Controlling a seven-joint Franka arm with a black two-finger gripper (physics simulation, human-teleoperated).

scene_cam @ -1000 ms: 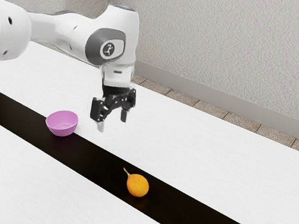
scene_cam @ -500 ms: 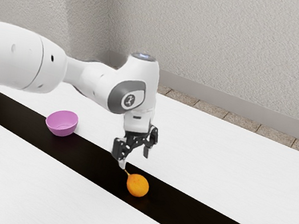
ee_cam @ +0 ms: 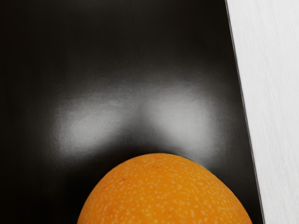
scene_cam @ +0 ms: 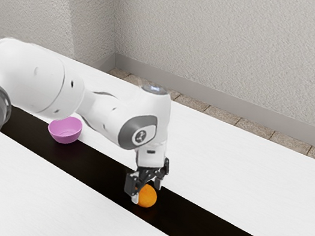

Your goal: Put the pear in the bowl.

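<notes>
The gripper [scene_cam: 146, 193] is low over the black strip in the exterior view, its fingers standing apart with the orange-yellow pear [scene_cam: 147, 197] between them. One finger overlaps the pear's left side there, and the hand hides its stem. The rounded top of the pear [ee_cam: 163, 193] lies at the lower edge of the wrist view, just under the hand. A pink bowl [scene_cam: 65, 130] stands upright toward the exterior view's left, apart from the gripper, partly behind the arm.
A glossy black strip [scene_cam: 229, 231] runs along the white table [scene_cam: 268, 180]. Beyond the table's far edge are a tiled floor and a textured wall [scene_cam: 238, 40].
My hand has moved down and toward the exterior view's right, from high above the table to around the pear. Pear and bowl have stayed where they were.
</notes>
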